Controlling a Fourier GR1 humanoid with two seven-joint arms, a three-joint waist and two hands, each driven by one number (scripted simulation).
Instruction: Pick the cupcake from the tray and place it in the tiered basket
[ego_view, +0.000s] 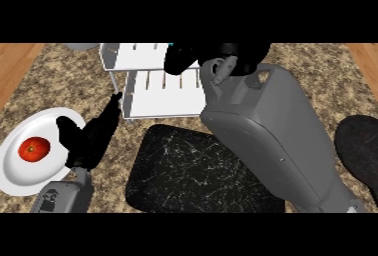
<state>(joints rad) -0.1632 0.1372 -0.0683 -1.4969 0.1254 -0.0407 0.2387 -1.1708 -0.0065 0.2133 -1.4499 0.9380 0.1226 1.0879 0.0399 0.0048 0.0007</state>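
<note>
- Right hand (181, 59): over the basket (159, 97), likely to deliver; grasp cannot be told.
- Left hand (85, 137): left of basket, idle, fingers straight.
- Tray (199, 170): before basket; cupcake unseen.

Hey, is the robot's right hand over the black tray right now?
No, the right hand is over the white tiered basket, at the far side of the black tray.
</note>
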